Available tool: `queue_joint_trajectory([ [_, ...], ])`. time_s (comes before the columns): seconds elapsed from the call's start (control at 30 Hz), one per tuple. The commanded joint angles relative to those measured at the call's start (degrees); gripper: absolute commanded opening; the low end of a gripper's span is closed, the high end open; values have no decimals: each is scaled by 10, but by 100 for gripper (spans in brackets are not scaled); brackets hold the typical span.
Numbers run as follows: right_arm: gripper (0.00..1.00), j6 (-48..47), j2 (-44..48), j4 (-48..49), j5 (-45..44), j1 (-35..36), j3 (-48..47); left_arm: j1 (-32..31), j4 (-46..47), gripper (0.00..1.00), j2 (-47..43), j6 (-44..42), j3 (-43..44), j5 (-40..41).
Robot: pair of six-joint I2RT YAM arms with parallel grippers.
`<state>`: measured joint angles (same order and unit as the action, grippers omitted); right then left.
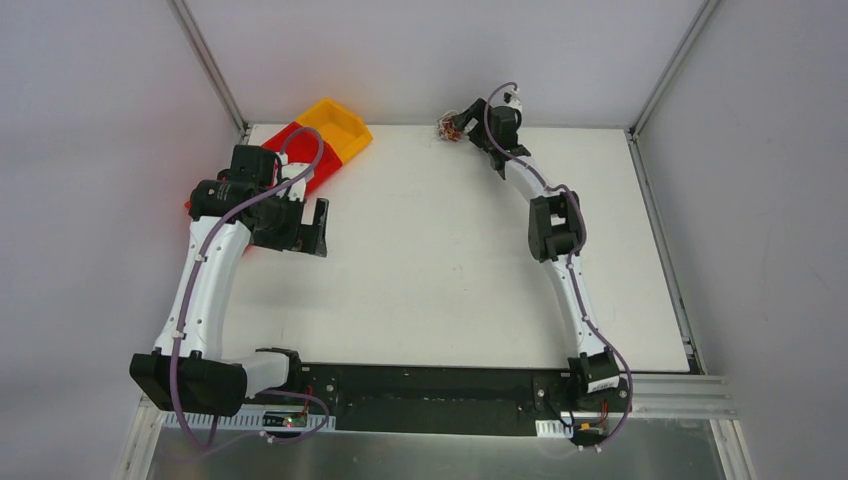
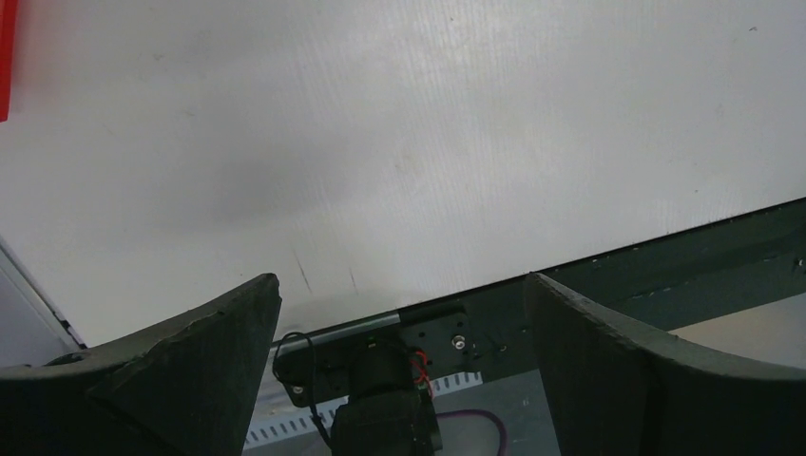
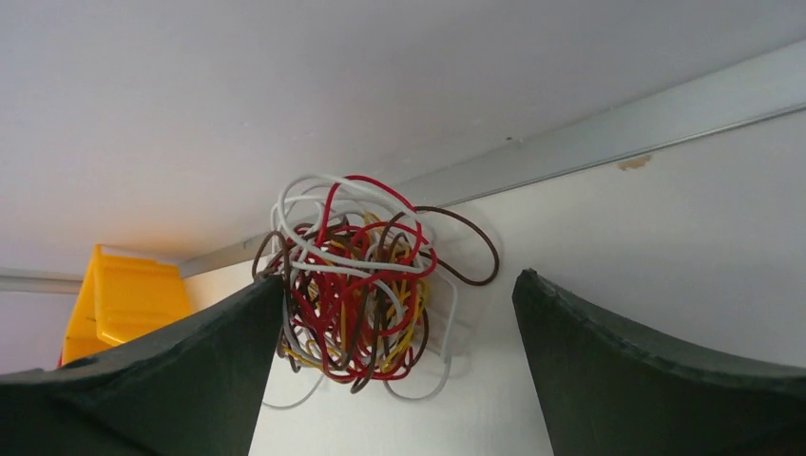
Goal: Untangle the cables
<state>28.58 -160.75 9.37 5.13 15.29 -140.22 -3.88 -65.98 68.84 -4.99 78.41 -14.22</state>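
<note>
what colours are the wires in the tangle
The tangle is red, white, brown and yellow; clearest in the right wrist view.

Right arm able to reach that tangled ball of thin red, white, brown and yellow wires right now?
Probably yes: the right gripper stands open with the wire ball just ahead of it, and nothing visible blocks the way.

A robotics lab cell: arms (image 1: 205,275) bolted to a white table (image 1: 430,260) inside aluminium rails (image 1: 209,65) and blank walls (image 1: 430,50).
</note>
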Motion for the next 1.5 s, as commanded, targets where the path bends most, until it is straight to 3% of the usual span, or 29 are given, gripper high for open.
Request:
queue_joint_trajectory([
  [0.0,94,38,-32,82,-47,24,-55,7,-48,100,7,-21,25,40],
  [0.17,79,57,-61,77,-105,41,-88,10,-61,100,12,-24,29,56],
  [0.2,70,55,-65,77,-104,43,-94,10,-62,100,12,-25,28,57],
  [0.3,19,37,-52,93,-64,44,-75,10,-64,100,10,-28,27,57],
  [0.37,0,21,-15,101,-12,41,-33,10,-63,100,10,-17,39,51],
  [0.5,0,-13,118,100,101,25,93,12,-40,100,14,-14,90,16],
  [0.63,0,-31,314,66,292,8,258,12,1,100,19,-62,108,-34],
  [0.73,0,-45,428,-12,391,3,372,11,30,100,17,-79,90,-99],
  [0.87,0,-81,523,-126,482,7,479,11,69,100,36,-32,71,-129],
  [0.9,4,-107,536,-163,494,11,493,11,82,100,39,-19,66,-152],
  [0.93,25,-143,541,-214,502,16,497,12,103,100,37,-3,52,-177],
  [0.97,54,-194,543,-279,499,18,494,11,133,100,30,9,28,-201],
  [1.0,74,-226,545,-335,491,18,494,9,173,100,18,19,2,-224],
  [1.03,86,-256,554,-374,479,13,503,7,207,100,7,23,-30,-239],
  [1.07,93,-275,573,-398,468,4,519,2,235,100,-5,23,-69,-247],
  [1.23,95,-331,631,-451,411,-43,593,-40,290,100,40,45,-139,-262],
  [1.33,91,-333,631,-477,394,-36,623,-53,362,100,75,107,-182,-295],
  [1.47,88,-323,615,-463,372,-6,641,-120,399,100,149,110,-173,-308],
])
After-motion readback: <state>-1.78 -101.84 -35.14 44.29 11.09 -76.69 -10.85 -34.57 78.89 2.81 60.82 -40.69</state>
